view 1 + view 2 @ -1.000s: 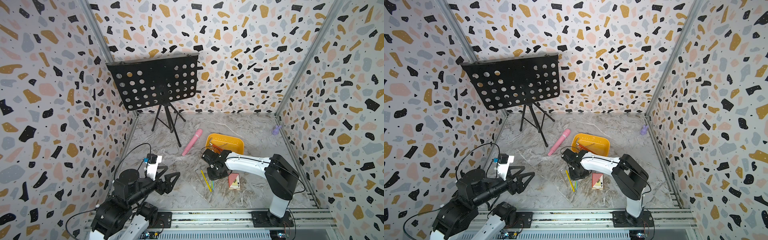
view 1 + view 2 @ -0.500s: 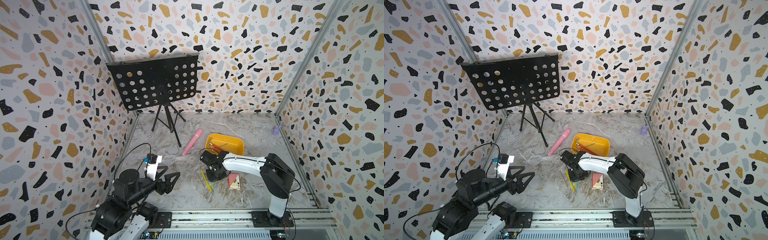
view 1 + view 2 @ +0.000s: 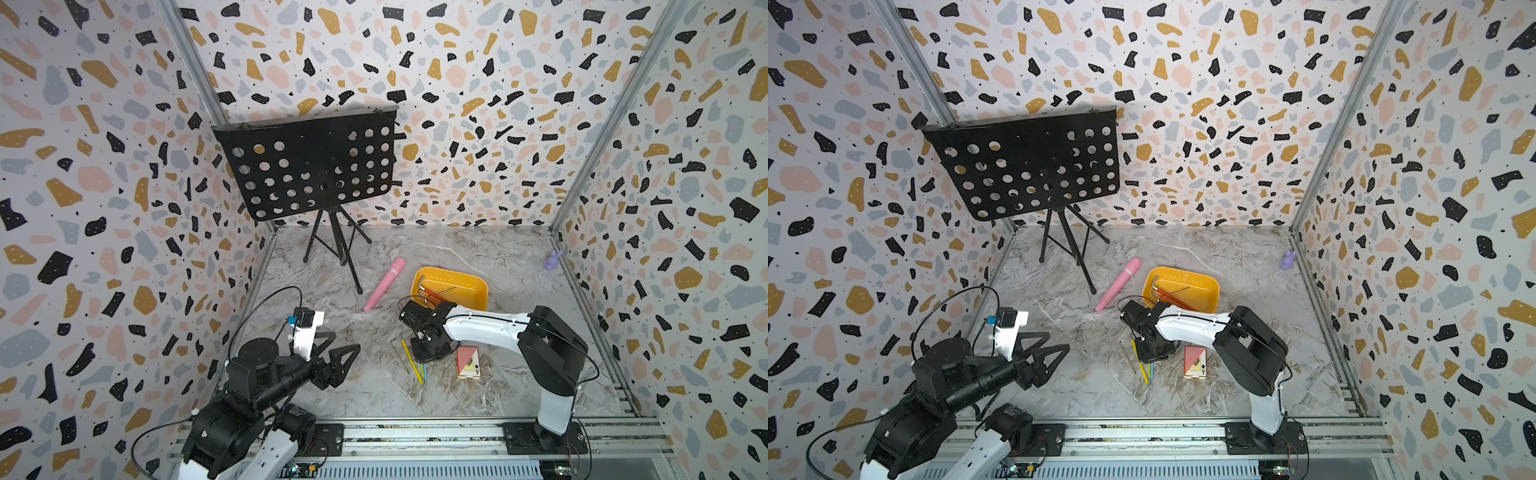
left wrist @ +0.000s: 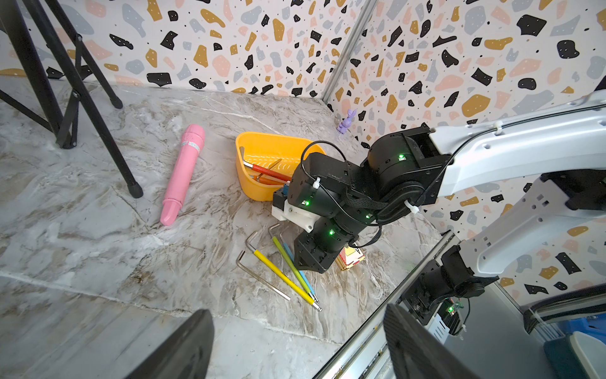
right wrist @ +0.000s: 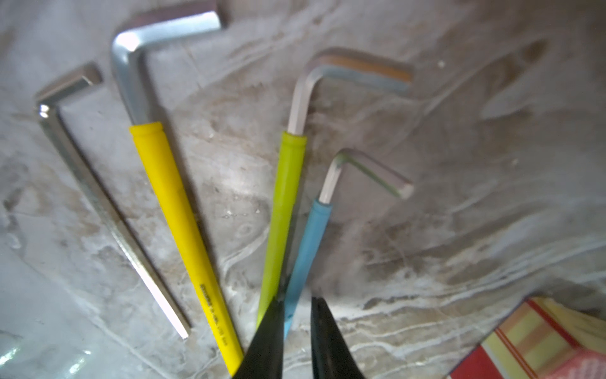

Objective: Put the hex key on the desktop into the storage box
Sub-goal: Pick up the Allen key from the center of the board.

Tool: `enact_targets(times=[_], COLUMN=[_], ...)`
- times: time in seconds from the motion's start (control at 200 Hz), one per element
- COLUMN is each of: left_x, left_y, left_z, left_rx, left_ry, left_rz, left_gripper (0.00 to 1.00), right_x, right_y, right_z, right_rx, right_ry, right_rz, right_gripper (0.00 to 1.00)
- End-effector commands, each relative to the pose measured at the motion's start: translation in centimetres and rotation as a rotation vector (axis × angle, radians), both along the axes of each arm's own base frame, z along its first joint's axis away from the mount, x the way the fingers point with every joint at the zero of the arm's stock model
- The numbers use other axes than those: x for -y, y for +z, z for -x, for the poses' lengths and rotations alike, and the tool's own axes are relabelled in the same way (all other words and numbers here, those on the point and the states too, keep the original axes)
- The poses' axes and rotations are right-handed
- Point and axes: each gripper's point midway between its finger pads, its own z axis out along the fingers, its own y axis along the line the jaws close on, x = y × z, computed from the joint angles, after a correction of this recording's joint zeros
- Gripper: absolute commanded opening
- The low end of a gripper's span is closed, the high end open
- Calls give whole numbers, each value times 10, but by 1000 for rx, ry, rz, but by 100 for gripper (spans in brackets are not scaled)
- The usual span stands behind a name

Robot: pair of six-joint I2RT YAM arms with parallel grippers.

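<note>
Near the front edge of the desk point(image 3: 415, 249), about midway along it, four hex keys lie fanned out flat: a bare steel key point(image 5: 98, 197), a yellow key point(image 5: 177, 210), a green key point(image 5: 283, 213) and a blue key point(image 5: 308, 242). Their shafts run roughly front to back, with the bent ends toward the yellow tray point(image 3: 469, 302) just behind, which already holds a few keys. The right pincer point(image 5: 296, 308) is down on the fan, jaws a narrow slit apart and empty. The blue key's shaft runs into that slit, with the green key close beside it. A clean pinch probably means closing on the blue shaft alone. The left pincer point(image 3: 344, 351) hangs wide open near the front left corner, well apart.
</note>
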Motion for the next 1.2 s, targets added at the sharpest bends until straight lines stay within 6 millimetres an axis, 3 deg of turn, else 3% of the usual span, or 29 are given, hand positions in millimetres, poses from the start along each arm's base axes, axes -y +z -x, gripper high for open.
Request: enact_targets(times=[0.0,0.315,0.846,1.036,1.196], left_x=[0,0,0,0,0], left_y=[6,7,7,7,6], left_z=[-3,-3,-3,-3,-3], left_rx=[37,39,40,41,39], left_ry=[8,8,9,8,8], left_rz=[16,16,17,17,16], left_gripper=[85,85,86,85,85], right_x=[-6,2,30,31,27], right_y=[3,-8,-23,-22,-20], right_z=[-2,-1,-4,-7,-7], right_rx=[1,-6,27,31,26], right_ry=[-5,-6,10,23,22], right_rz=[-9,36,175,202,185], right_gripper=[23,23,7,0,0])
